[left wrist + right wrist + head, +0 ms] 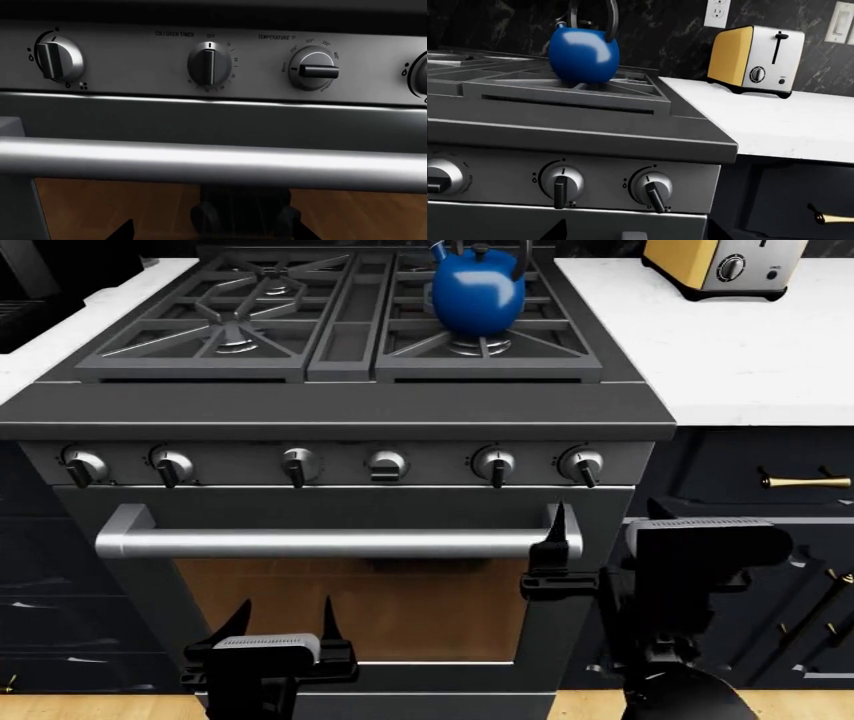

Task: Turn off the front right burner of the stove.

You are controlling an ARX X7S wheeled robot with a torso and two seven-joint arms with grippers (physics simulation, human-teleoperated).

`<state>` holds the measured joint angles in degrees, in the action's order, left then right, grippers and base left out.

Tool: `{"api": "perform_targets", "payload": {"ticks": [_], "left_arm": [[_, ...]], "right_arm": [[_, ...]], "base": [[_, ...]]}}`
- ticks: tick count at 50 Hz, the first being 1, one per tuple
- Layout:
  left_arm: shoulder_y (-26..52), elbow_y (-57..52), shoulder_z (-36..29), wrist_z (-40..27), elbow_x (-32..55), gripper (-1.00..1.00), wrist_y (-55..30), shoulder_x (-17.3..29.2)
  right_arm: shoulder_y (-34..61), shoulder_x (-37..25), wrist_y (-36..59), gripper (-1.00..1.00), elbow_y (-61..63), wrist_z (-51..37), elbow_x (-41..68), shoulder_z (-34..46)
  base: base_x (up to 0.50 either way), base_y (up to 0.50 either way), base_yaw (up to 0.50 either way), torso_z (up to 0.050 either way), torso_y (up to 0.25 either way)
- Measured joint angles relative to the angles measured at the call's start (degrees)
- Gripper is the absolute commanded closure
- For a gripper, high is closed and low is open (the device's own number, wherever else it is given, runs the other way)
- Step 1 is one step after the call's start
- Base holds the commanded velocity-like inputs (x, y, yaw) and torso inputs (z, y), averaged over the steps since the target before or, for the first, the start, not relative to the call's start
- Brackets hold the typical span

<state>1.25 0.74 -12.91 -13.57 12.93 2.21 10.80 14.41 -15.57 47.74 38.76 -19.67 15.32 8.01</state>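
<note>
The stove point(334, 410) fills the head view, with six silver knobs in a row on its front panel. The front right burner point(477, 346) shows as a grey ring just under a blue kettle point(477, 295) that stands on the grate above it. The rightmost knob point(581, 464) point(651, 188) has its bar turned slightly off vertical; the knob beside it point(562, 183) points straight down. My right gripper point(607, 522) point(639, 233) is open, below and in front of those two knobs, touching nothing. My left gripper point(282, 622) point(217, 235) hangs open before the amber oven window point(100, 205).
A steel bar handle point(334, 543) point(213, 160) crosses the oven door between the grippers and the knobs. A yellow toaster point(754, 60) stands on the white counter point(721, 350) to the right. Dark cabinets with a brass handle point(805, 481) flank the range.
</note>
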Motion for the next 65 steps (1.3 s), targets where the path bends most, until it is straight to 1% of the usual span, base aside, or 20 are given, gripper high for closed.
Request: {"api": "perform_targets", "payload": {"ticks": [7,16,41,65], "left_arm": [[0.04,-0.02,-0.19,-0.20,0.19,-1.00,-0.07,0.16],[0.08,-0.04,-0.42,-0.42,0.43,-1.00,-0.10,0.34],[0.19,-0.08,-1.00,-1.03,1.11,-1.00,-0.20,0.82],[0.31,-0.09,-1.57,-1.55,1.63,-1.00,-0.24,1.27]], "right_arm": [[4.79,-0.38,2.97,-1.00,-1.43,0.67,0.86,0.05],[7.93,-0.73,4.34,-1.00,-3.42,1.06,0.98,0.91],[10.79,-1.83,2.93,-1.00,-9.95,1.50,-0.63,4.11],[13.31,-1.88,-1.02,-1.00,-18.92,2.19,-2.19,6.24]], "base": [[0.00,0.00,0.00,0.000,0.000],[0.00,0.00,0.00,0.000,0.000],[0.00,0.00,0.00,0.000,0.000],[0.00,0.00,0.00,0.000,0.000]]}}
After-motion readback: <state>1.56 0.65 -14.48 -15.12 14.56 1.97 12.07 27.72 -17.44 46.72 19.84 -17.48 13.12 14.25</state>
